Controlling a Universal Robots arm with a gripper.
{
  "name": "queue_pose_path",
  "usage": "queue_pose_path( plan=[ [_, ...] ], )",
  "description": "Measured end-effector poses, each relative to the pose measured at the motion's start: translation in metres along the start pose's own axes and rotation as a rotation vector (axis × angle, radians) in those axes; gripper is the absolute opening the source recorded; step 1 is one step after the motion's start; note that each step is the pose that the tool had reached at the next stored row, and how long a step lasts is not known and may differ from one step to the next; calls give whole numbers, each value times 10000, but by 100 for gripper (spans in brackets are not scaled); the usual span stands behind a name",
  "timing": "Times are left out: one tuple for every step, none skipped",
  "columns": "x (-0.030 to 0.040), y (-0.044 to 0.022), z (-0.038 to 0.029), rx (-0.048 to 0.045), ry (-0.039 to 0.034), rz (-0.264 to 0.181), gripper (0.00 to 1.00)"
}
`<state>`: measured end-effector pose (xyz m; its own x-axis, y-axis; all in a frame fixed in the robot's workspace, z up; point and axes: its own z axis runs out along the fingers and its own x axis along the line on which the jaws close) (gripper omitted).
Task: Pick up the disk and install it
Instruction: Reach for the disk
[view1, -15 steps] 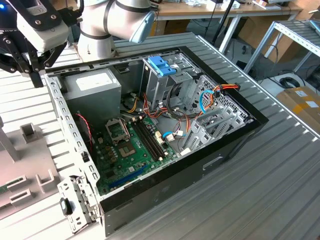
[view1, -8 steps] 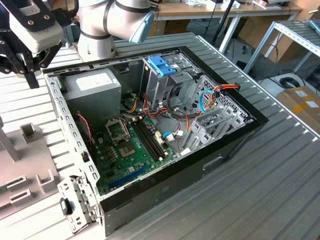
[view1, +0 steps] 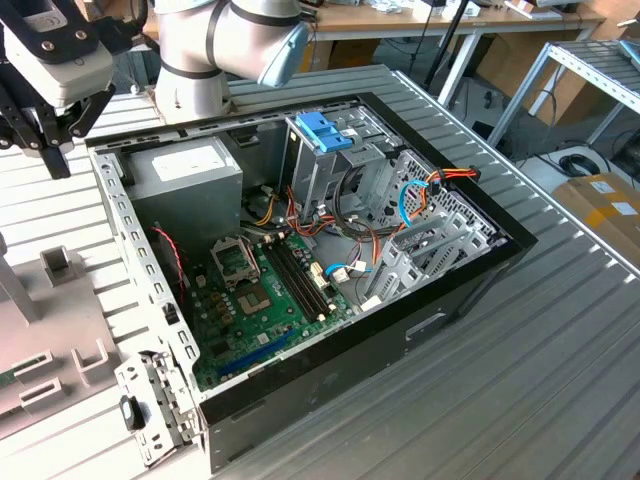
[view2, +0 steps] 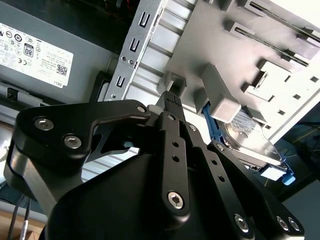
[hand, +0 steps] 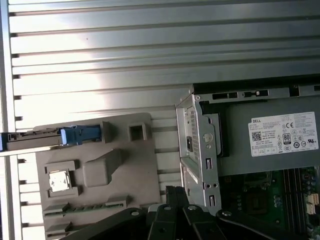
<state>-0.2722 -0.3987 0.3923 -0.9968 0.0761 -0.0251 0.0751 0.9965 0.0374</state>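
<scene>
The disk (view2: 250, 145) is a silver drive in a blue carrier frame, standing on edge in a slot of the grey fixture plate (view2: 220, 60). The first wrist view shows the disk (hand: 35, 138) edge-on, its blue end facing the fixture's middle. My gripper (view2: 170, 97) is shut with nothing between its black fingertips. It hovers above the table, between the fixture and the corner of the computer case, clear of the disk. In the exterior view my gripper (view1: 40, 140) hangs at the far left, beside the case's back corner. In the first wrist view my gripper (hand: 175, 192) juts in next to the case wall.
The open computer case (view1: 400, 340) lies on the ribbed metal table (view1: 540, 380). Inside are a grey power-supply box (view1: 190, 170), a green motherboard (view1: 270, 300), loose cables and a tall metal drive cage with a blue clip (view1: 325, 130). The fixture plate (view1: 60, 330) holds other small parts.
</scene>
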Motion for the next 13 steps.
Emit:
queue_pose_path(
  plan=[
    [9, -1, 0, 0, 1, 0, 10],
    [18, -1, -1, 0, 0, 0, 10],
    [25, -2, -1, 0, 0, 0, 10],
    [33, -2, -1, 0, 0, 0, 10],
    [41, -3, -1, 0, 0, 0, 10],
    [54, -4, -2, 1, 1, 0, 10],
    [71, -5, -2, 0, 0, 0, 10],
    [79, -6, -3, 1, 1, -1, 10],
    [88, -7, -3, 1, 1, 0, 10],
    [101, -8, -3, 0, 1, 0, 10],
    [110, -8, -3, 0, 1, 0, 10],
    [118, -9, -3, 0, 0, 0, 10],
    [128, -10, -4, 1, 1, 0, 10]
  ],
)
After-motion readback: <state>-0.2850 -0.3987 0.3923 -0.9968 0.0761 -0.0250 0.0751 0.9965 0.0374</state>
